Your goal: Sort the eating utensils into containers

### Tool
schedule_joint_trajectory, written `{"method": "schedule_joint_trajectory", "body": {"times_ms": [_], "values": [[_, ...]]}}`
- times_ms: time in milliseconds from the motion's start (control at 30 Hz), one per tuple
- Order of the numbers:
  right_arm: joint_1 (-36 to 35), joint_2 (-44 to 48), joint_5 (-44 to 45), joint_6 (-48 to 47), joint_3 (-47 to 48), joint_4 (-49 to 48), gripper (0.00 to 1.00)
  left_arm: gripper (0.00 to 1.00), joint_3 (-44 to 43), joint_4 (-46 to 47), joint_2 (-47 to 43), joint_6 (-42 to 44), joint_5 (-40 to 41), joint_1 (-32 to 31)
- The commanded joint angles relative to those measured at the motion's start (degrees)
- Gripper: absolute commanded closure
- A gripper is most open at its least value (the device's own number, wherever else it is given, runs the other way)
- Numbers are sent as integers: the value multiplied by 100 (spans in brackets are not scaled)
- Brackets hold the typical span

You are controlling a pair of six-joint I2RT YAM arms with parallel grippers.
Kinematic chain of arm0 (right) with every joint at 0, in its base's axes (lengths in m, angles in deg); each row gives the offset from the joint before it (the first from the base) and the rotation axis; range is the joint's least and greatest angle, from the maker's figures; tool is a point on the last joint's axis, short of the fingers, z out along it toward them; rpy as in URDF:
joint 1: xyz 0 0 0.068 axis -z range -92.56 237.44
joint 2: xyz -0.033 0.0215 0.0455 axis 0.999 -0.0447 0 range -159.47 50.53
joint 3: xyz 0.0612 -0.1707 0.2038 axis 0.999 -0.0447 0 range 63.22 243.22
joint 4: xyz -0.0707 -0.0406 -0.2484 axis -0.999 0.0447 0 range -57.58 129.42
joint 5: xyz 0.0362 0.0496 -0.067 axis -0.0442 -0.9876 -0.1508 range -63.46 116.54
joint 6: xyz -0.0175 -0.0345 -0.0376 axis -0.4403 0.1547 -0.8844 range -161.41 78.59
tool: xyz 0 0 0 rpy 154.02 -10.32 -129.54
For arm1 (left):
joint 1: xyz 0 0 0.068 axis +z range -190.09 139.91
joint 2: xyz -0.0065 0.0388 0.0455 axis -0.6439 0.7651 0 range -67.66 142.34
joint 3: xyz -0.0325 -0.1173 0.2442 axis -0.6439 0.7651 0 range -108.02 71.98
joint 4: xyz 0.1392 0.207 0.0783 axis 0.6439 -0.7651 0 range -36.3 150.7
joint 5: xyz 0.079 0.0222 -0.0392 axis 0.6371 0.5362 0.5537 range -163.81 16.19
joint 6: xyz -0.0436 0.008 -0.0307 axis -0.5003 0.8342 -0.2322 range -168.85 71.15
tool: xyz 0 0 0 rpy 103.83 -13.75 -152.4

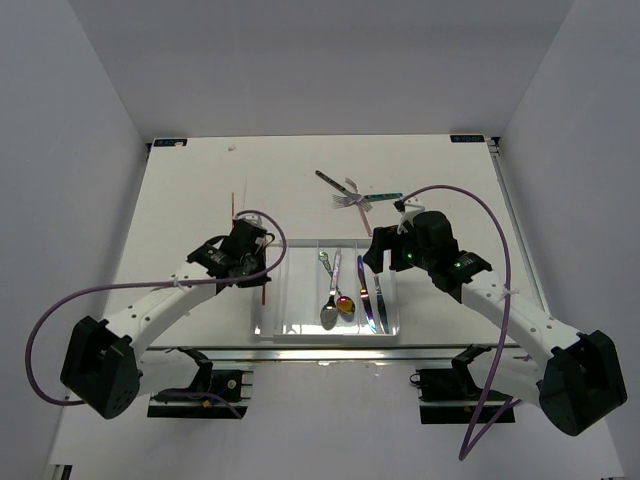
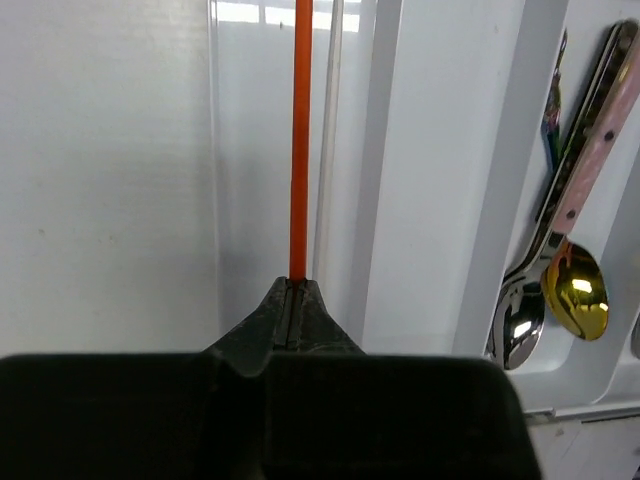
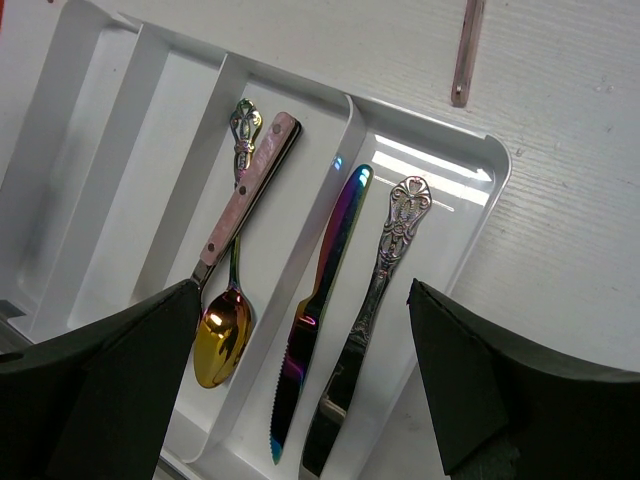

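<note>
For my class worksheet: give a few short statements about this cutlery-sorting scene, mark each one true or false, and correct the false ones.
1. The left gripper has its jaws shut on a thin red-orange chopstick. True.
2. The right gripper is gripping a knife. False: its jaws are open and empty above the clear plastic tray.
3. The iridescent knife and the ornate silver knife share one compartment. True.
4. Every fork is already in the tray. False: metal forks lie on the white table beyond it.
</note>
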Motion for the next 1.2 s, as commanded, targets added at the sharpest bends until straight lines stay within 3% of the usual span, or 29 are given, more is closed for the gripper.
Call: {"method": "schedule_joint_trajectory", "body": {"times_ms": [0,233,300,400,433,600,767,833,967,1067,1167], "values": [[31,60,75,-56,47,-122,11,100,541,283,-263,-403,-126,-162],[31,104,84,-48,29,-69,11,100,929,652,-70,-553,23,-356],[31,104,84,-47,12,-87,11,96,903,731,27,-535,32,-356],[31,104,93,-47,3,-78,11,70,797,706,141,-518,76,-356],[31,113,102,-56,3,-78,11,43,692,644,133,-509,145,-356],[31,130,119,-74,-15,-87,11,19,95,-32,-200,-334,707,-365],[31,113,58,-74,-15,-166,11,9,-1124,-613,184,70,1718,-199],[31,78,49,-74,3,-166,11,8,-1591,-543,727,465,1703,317],[31,86,-4,-83,29,-183,11,17,-2769,-297,1990,1081,921,1321],[31,95,-39,-91,-6,-201,11,47,-3973,-586,3273,1503,911,1559],[31,87,-83,-100,-68,-245,11,66,-4765,-718,4189,1784,622,1849]]}}
